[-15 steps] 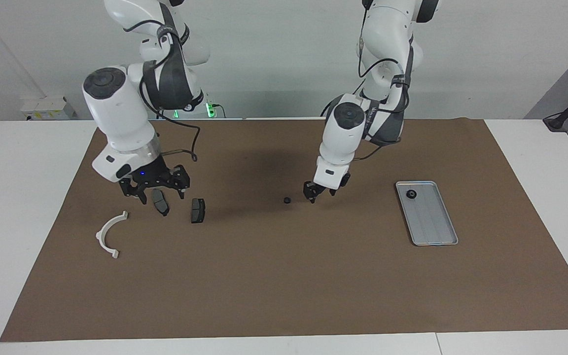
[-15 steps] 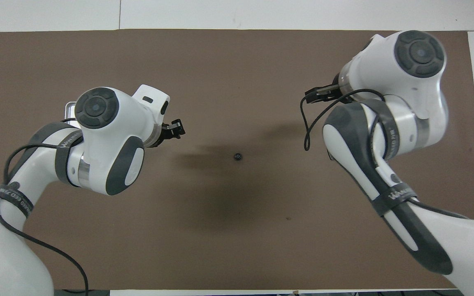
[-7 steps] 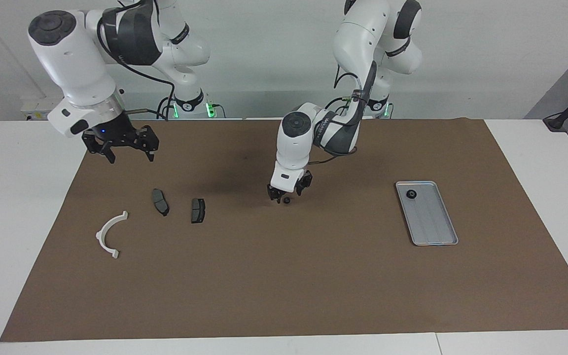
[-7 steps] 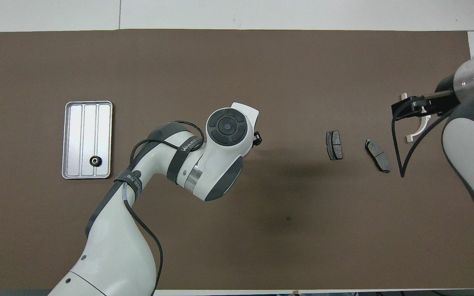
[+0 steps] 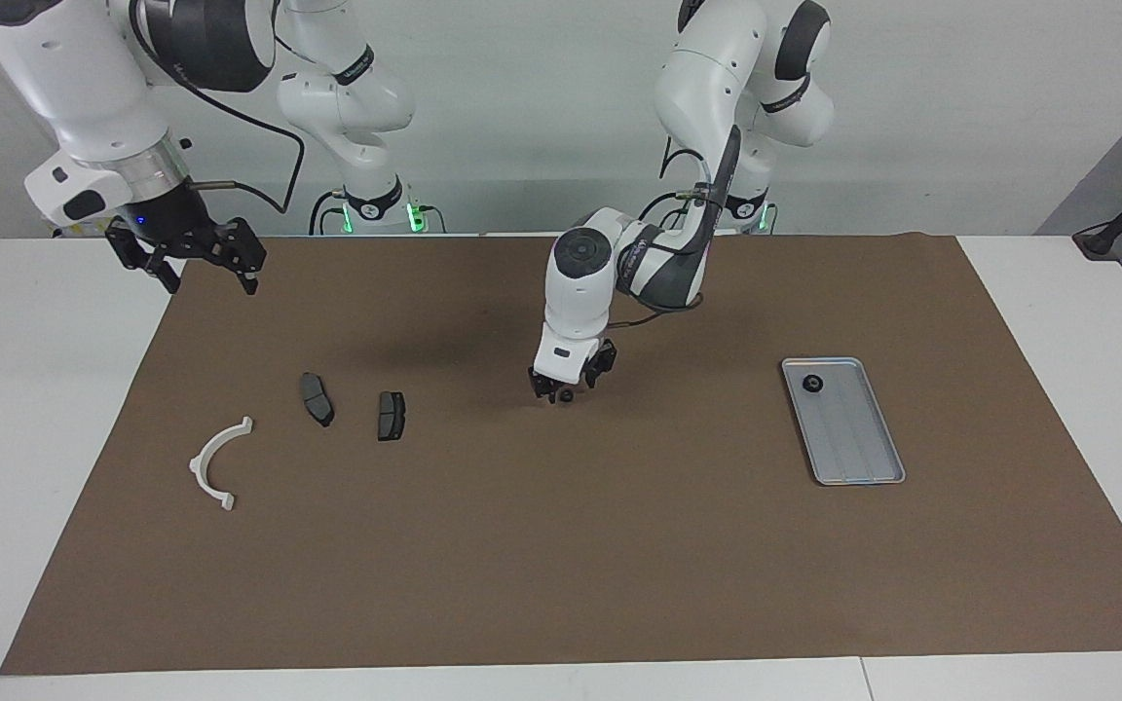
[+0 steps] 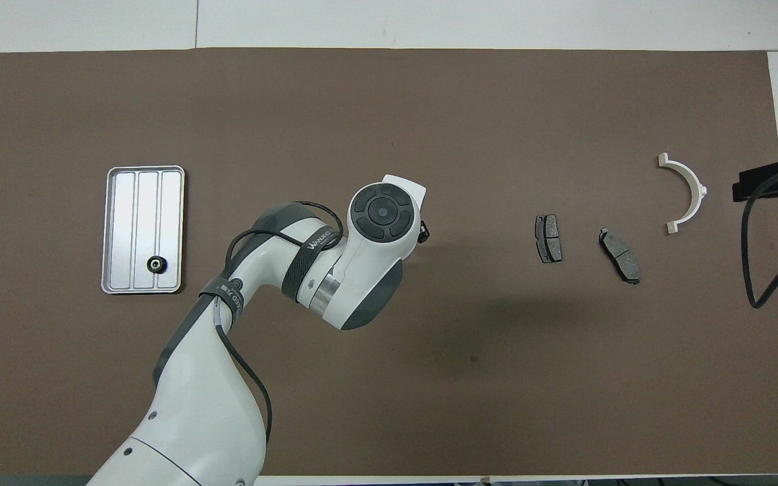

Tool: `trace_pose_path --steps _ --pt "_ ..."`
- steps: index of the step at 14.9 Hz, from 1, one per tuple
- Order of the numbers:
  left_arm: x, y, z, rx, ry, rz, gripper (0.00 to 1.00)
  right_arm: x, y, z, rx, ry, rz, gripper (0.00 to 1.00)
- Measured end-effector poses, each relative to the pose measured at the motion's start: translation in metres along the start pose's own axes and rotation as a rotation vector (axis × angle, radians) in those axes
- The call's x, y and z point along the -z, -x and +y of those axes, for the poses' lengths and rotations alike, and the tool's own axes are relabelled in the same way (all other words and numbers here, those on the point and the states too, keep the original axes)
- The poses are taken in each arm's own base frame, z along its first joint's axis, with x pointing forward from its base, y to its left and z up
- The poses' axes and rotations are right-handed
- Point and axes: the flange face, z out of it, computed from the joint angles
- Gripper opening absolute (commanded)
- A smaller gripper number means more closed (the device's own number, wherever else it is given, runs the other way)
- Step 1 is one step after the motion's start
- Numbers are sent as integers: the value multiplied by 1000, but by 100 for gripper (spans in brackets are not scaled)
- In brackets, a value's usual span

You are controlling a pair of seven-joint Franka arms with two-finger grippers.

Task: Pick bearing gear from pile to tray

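Note:
A small black bearing gear (image 5: 567, 395) lies on the brown mat near the table's middle. My left gripper (image 5: 564, 388) is down at the mat, open, with a finger on either side of this gear. In the overhead view the left arm's wrist (image 6: 382, 212) hides the gear. The pile lies toward the right arm's end: two dark grey plates (image 5: 317, 398) (image 5: 391, 415) and a white bracket (image 5: 217, 461). The silver tray (image 5: 858, 438) lies toward the left arm's end with one black gear (image 5: 812, 384) in it. My right gripper (image 5: 186, 265) is open, empty and raised.
The brown mat (image 5: 561, 565) covers most of the white table. In the overhead view the tray (image 6: 148, 202), its gear (image 6: 156, 264), the plates (image 6: 549, 238) (image 6: 619, 255) and the bracket (image 6: 688, 192) all show. Only the right arm's gripper and cable show there, at the edge.
The left gripper crossed from near the tray's side to the loose gear and lowered around it. The right arm rose from over the plates and drew back toward its base.

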Motion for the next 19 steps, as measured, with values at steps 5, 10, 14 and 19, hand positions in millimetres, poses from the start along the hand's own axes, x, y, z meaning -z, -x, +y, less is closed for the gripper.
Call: trace_pose_path --steps 5,10,14,19 --pt "-12 0 0 5 -16 -6 74 -7 5 -2 2 -19 -39 100" --pt "-16 -1 0 9 -20 -7 66 -9 9 1 -3 -20 -64 100" --pt "-16 -1 0 32 -20 -7 42 -8 11 3 -7 -20 -66 100" --pt "-15 0 0 47 -20 -5 0 -9 11 4 -9 -20 -70 100"
